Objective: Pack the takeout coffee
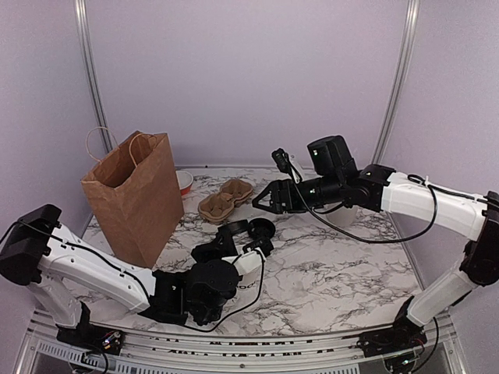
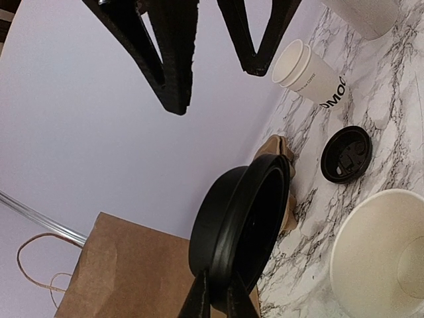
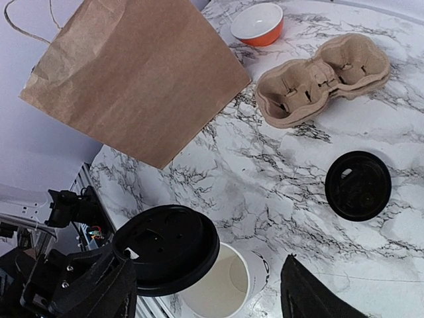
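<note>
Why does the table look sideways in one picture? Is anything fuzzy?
Left wrist view: the camera is tipped, so the marble table climbs the right side, and the held black lid looks huge, being close. Top external view: even light, soft shadows, nothing fuzzy. Right wrist view: sharp too.

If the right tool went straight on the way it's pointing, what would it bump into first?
Probably the open white cup, just beside the black lid pinched in the left tool. The right tool hangs above them, but depth is hard to judge.
</note>
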